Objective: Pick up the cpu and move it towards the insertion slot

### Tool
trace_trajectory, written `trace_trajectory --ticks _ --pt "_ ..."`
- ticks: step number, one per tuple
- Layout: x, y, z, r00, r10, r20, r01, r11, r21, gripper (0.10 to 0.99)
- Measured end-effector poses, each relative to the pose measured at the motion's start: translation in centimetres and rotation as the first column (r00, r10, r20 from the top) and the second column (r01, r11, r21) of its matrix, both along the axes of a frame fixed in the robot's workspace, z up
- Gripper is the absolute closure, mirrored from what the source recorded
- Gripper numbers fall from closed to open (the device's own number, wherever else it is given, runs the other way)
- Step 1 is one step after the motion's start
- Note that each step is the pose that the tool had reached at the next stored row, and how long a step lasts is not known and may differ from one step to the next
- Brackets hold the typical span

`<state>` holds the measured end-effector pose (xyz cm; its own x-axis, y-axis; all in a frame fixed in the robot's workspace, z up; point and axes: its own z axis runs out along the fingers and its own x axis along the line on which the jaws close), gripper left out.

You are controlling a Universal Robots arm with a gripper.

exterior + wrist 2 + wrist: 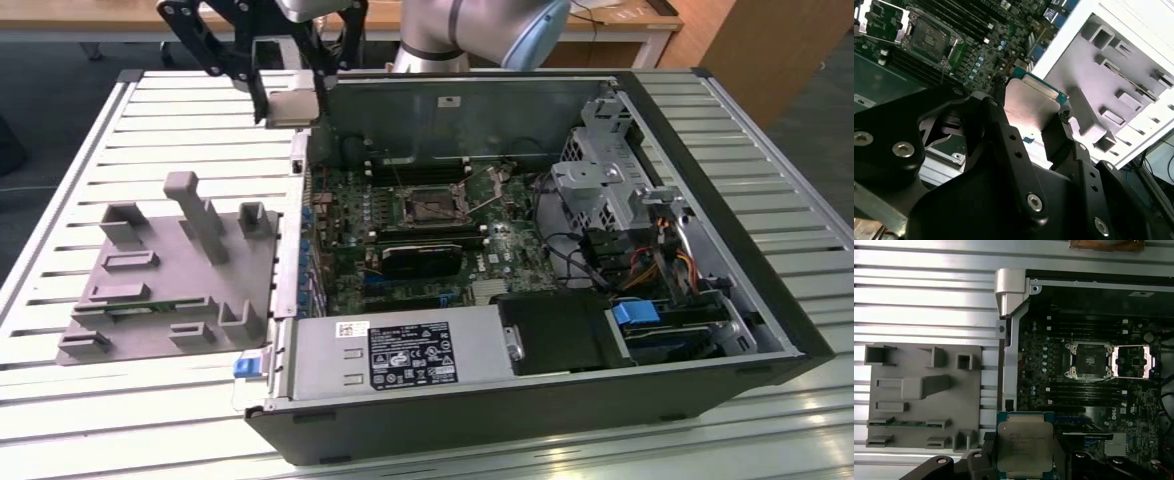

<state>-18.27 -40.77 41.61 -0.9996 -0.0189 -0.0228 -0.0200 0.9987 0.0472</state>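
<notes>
Clearly the gripper [1031,117] has its two black fingers [999,135] clamped on opposite edges of the cpu [1025,444], and the chip rides between them with its silvery lid facing the first wrist view and its green rim showing all round. In the exterior view the gripper [291,95] hangs high at about eleven o'clock of the open computer case [747,290], over the case's far corner and clear of everything below, so the chip is lifted and is not resting on anything. Below it the grey holder tray [167,275] lies on the slatted table [80,150], at nine o'clock of the case. The insertion slot [430,207] sits near the middle of the green board inside the case, at roughly five o'clock from the gripper and well apart from it; in the first wrist view the slot [1089,360] has its dark square centre exposed, and its shiny metal frame [1132,362] appears swung open just beside it at three o'clock. Judging from this, the carry is under way but far from finished. Doing it well looks to be a matter of keeping the chip level and square to the socket, holding only by the edges, staying above the case wall and the raised metal frame, and travelling smoothly so the chip cannot slip in the grip.
</notes>
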Motion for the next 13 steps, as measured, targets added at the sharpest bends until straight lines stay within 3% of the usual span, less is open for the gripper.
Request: trace_trajectory --ticks 13 --pt "4.94 0.0 0.0 1.0 0.0 -0.0043 0.0 1.0 0.0 0.549"
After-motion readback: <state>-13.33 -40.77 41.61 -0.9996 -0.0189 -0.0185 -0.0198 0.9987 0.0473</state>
